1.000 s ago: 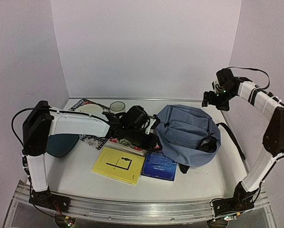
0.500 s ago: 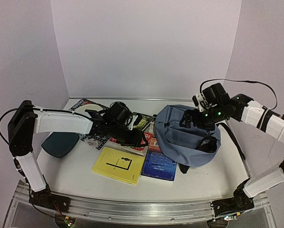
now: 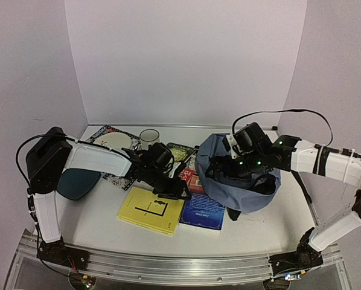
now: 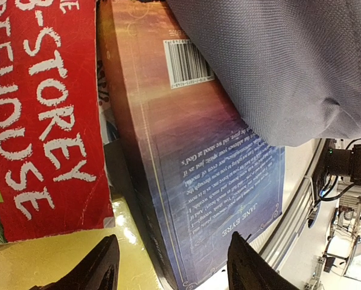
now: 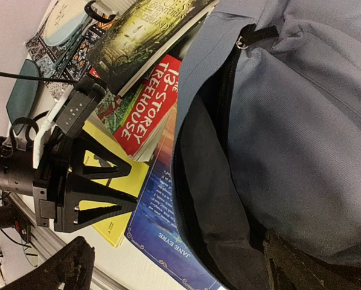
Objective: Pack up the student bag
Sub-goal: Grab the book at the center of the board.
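The student bag is a blue-grey backpack lying at the right of the table, its zipped mouth gaping toward the books. A blue Jane Eyre book lies partly under its edge, beside a yellow book and a red Treehouse book. My left gripper hangs open just over the blue book's near corner, one finger on each side, not touching it. My right gripper is wide open over the bag's dark inner lining.
A white mug and a plain white plate on a patterned mat stand at the back left. A dark teal tray lies beside the left arm. A dark green book tops the stack. A black strap trails at the bag's right. Walls close three sides.
My right arm swung down from the back right corner to the bag's mouth and opened fully. My left gripper widened and slid toward the front over the blue book.
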Robot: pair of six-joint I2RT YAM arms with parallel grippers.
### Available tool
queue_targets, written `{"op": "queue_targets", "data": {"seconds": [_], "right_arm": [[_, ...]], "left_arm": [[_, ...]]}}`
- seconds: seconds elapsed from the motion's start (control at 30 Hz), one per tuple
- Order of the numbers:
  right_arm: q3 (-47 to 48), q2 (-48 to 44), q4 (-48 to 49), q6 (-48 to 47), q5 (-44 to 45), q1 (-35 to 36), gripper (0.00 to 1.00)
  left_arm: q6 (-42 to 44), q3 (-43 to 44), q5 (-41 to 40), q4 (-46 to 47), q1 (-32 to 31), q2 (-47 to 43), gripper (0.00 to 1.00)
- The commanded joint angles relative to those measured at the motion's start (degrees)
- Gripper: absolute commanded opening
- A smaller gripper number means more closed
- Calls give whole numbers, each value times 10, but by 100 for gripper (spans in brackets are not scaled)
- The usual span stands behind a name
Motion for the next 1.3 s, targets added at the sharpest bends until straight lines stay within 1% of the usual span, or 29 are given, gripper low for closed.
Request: {"op": "queue_targets", "data": {"seconds": [0.0, 0.4, 0.7, 0.83, 0.9, 1.0, 1.17, 1.27], "right_arm": [[-13, 29, 21, 9, 4, 4, 98], [-52, 77, 59, 21, 37, 4, 98], [-73, 110, 100, 38, 15, 4, 98], [-77, 117, 125, 45, 7, 4, 98], [-78, 121, 132, 47, 3, 4, 98], [-82, 122, 137, 52, 0, 4, 98], [-93, 114, 146, 59, 0, 5, 97], [-98, 109, 151, 62, 0, 4, 97]], "left_arm": [[-7, 16, 28, 46, 11, 12, 62], [-18, 46, 77, 69, 13, 75, 62], [-36, 70, 129, 94, 13, 105, 60], [-49, 70, 148, 116, 13, 106, 55], [-66, 67, 165, 152, 13, 102, 47], [-87, 65, 180, 180, 12, 96, 42], [-109, 56, 173, 220, 13, 74, 38], [-113, 56, 166, 226, 13, 68, 36]]}}
